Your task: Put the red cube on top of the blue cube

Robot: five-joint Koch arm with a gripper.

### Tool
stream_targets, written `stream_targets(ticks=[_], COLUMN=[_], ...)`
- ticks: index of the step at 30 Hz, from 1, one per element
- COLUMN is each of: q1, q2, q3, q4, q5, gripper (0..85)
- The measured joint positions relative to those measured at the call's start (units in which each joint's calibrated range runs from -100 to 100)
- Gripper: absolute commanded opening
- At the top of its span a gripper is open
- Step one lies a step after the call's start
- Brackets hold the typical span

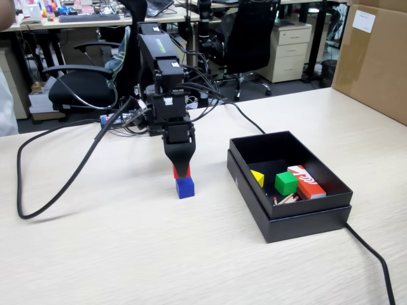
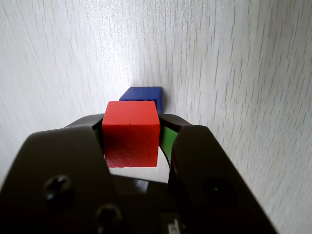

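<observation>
We are gripping the small matte red cube [image 2: 130, 132] in our tool [image 2: 132, 139], just above the dark-blue matte cube [image 1: 185, 187]. If it is sitting off-centre at release, it may tip onto the table [image 1: 127, 254].

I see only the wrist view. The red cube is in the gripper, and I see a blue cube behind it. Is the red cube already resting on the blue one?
Observer: In the fixed view the red cube sits directly above the blue cube; I cannot tell whether they touch.
Operator: Is anything else near them on the table?
Observer: A black box stands to the right in the fixed view, apart from the cubes.
Operator: What is inside it?
Observer: A green cube, a yellow piece and an orange-red box.
</observation>
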Motion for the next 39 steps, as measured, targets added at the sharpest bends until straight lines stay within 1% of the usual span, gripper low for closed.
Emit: stream_targets(ticks=[17,26,28,30,33,35,37,39], q1=[0.24,0.54,0.59,0.63,0.73,0.83,0.83,0.83], q2=[3.75,4.92,5.05,5.05,5.05,5.18,5.31,5.44], q3=[0.00,0.09,0.09,0.09,0.09,0.09,0.09,0.09], q4=[0.00,1.32,1.39,1.39,1.39,1.47,1.39,1.47], q5=[-0.05,0.44,0.39,0.39,0.39,0.39,0.34,0.39], gripper=[0.9,1.7,14.6,18.5,26.5,29.9,36.8,41.8])
